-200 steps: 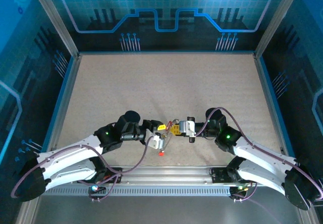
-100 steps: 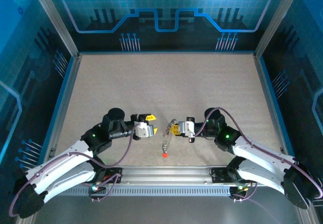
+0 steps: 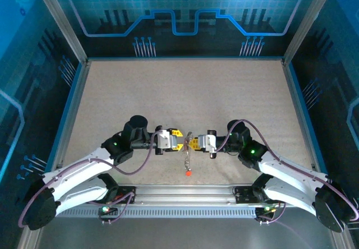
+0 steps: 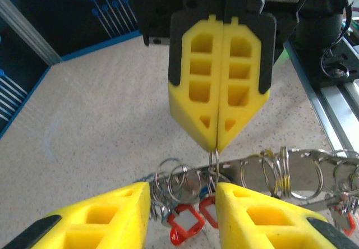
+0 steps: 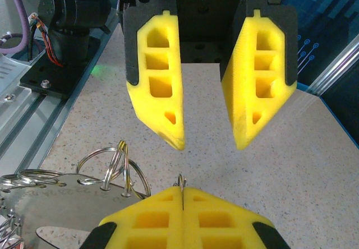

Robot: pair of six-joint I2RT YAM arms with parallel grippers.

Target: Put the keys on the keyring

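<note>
Both arms reach in low over the speckled table (image 3: 185, 92) near its front edge, elbows bent outward, wrists turned so the two grippers face each other nose to nose.

The right gripper (image 3: 190, 142) has its yellow fingers pressed together. They pinch the thin wire of the keyring (image 4: 214, 162), which runs down out of the seam between the tips. From its own wrist the wire (image 5: 180, 183) stands edge-on in that seam.

The left gripper (image 3: 179, 140) sits just opposite with its fingers spread, and the gap between them is clear (image 5: 208, 142).

Below the two grippers hangs a flat silvery plate (image 4: 305, 176) with small split rings (image 4: 277, 167) through its holes. The keys (image 4: 185, 227) bunch under it, red heads showing. From above, one red key (image 3: 188, 173) is at the low end of the bunch.
</note>
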